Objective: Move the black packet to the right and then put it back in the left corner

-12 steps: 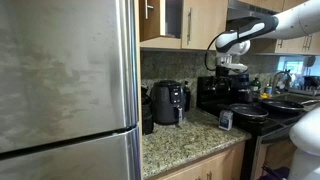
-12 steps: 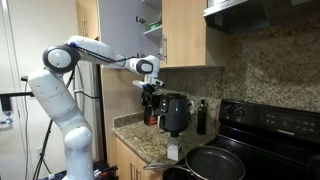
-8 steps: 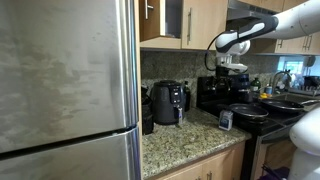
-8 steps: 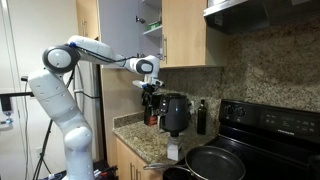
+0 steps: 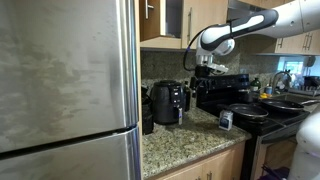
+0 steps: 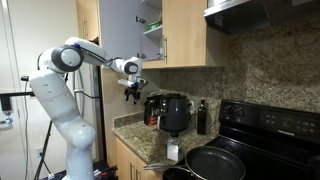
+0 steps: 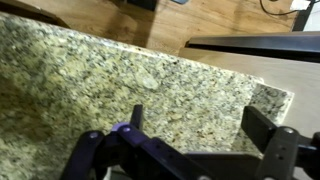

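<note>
Gripper poised high, jaws wide and empty.
The black packet stands upright, lower and to the right of it, beyond the air fryer.

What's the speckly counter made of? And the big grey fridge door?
The counter looks like polished granite: tan-brown stone flecked with dark specks. The fridge door seems to be brushed stainless steel: a dull grey sheen with faint streaks.

One robot arm, one gripper with two fingers, one air fryer, one black packet, one timer, two pans, one refrigerator
</note>
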`<state>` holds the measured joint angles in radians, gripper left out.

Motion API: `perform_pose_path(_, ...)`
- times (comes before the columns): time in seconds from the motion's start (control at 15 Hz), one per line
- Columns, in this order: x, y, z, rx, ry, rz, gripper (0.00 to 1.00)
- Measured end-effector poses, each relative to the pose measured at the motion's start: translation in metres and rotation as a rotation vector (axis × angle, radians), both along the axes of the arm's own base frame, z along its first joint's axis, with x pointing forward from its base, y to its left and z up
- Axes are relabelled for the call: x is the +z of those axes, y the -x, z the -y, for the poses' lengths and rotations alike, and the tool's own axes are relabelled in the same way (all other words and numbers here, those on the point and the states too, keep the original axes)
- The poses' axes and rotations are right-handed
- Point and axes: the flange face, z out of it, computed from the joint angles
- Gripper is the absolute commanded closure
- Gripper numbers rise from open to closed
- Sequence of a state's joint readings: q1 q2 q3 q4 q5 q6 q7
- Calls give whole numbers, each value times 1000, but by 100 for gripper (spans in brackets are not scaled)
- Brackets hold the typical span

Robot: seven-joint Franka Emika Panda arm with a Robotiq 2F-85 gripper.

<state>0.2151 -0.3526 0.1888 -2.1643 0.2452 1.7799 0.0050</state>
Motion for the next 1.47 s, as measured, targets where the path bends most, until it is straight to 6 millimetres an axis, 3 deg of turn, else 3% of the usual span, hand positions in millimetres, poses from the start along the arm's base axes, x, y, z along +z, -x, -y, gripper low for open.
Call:
perform_pose_path(0.13, 14, 14, -39, 54, -2, 48, 0)
perform_pose_path(0.4, 8, 9, -44, 37, 49, 79, 0)
perform_pose_path(0.73, -22, -54, -116, -129, -104, 319, 0)
perform_pose_path(0.93, -13, -91, -153, -222, -196, 438, 0)
perform_pose_path(1.27, -11, -106, -161, -243, -195, 490, 0)
perform_pose_path(1.47, -22, -126, -182, -239, -218, 631, 0)
